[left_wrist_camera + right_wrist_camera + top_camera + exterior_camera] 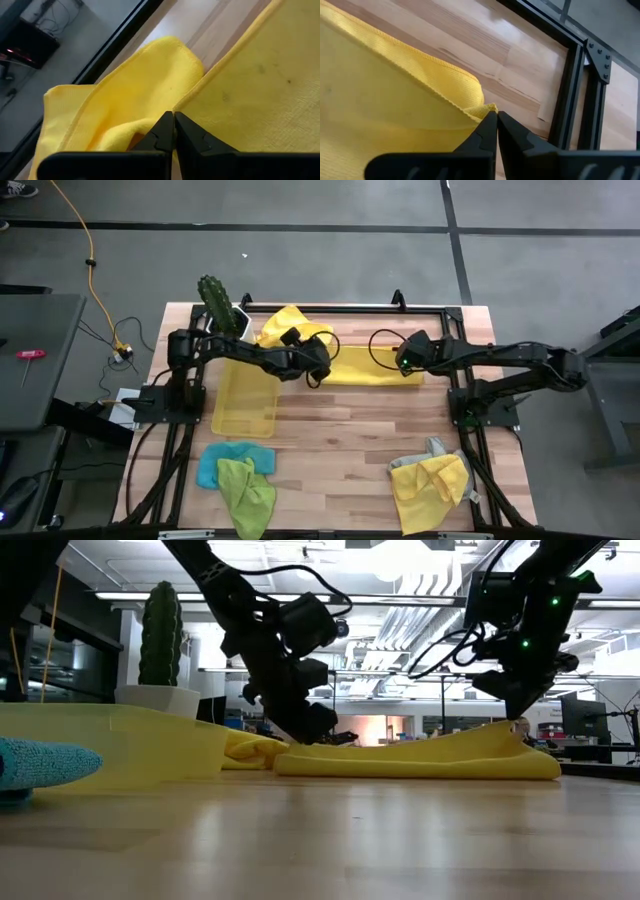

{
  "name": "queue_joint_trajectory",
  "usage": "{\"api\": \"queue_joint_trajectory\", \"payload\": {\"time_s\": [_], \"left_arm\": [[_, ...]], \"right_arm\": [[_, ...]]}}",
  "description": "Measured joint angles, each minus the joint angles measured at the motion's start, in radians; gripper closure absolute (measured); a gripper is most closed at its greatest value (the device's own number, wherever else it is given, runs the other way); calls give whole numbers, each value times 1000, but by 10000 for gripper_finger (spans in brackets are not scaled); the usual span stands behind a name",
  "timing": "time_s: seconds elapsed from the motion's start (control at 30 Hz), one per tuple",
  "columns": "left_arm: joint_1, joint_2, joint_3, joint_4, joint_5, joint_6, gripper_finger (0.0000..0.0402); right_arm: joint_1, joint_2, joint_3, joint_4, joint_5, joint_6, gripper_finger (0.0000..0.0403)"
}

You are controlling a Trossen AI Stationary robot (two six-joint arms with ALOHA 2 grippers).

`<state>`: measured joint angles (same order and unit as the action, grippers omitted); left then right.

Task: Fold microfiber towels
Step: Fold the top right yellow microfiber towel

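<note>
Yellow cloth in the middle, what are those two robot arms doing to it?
The two arms are folding a yellow towel spread at the back of the table. The left pincer is shut on one end of it, and the right pincer is shut on a corner of the other end. More towels wait in two heaps at the front: a blue and green heap and a yellow and grey heap.

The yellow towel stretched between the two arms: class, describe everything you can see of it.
The yellow towel is a soft, finely textured cloth with a stitched hem, elongated and partly lifted off the wooden table near its far edge. The left gripper pinches one end, the right gripper the opposite corner, fingers shut. Another crumpled yellow cloth lies beside its left end.
</note>
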<state>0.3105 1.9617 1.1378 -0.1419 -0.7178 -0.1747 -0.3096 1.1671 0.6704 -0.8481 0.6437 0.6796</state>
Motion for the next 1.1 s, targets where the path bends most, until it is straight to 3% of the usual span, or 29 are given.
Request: {"api": "queue_joint_trajectory", "payload": {"time_s": [0.47,0.87,1.1], "left_arm": [[18,0,0,29,18,66,397],[18,0,0,34,-37,113,391],[18,0,0,35,-50,119,339]], "right_arm": [[0,0,0,4,29,16,389],[0,0,0,40,125,14,244],[0,0,0,84,125,-7,213]]}}
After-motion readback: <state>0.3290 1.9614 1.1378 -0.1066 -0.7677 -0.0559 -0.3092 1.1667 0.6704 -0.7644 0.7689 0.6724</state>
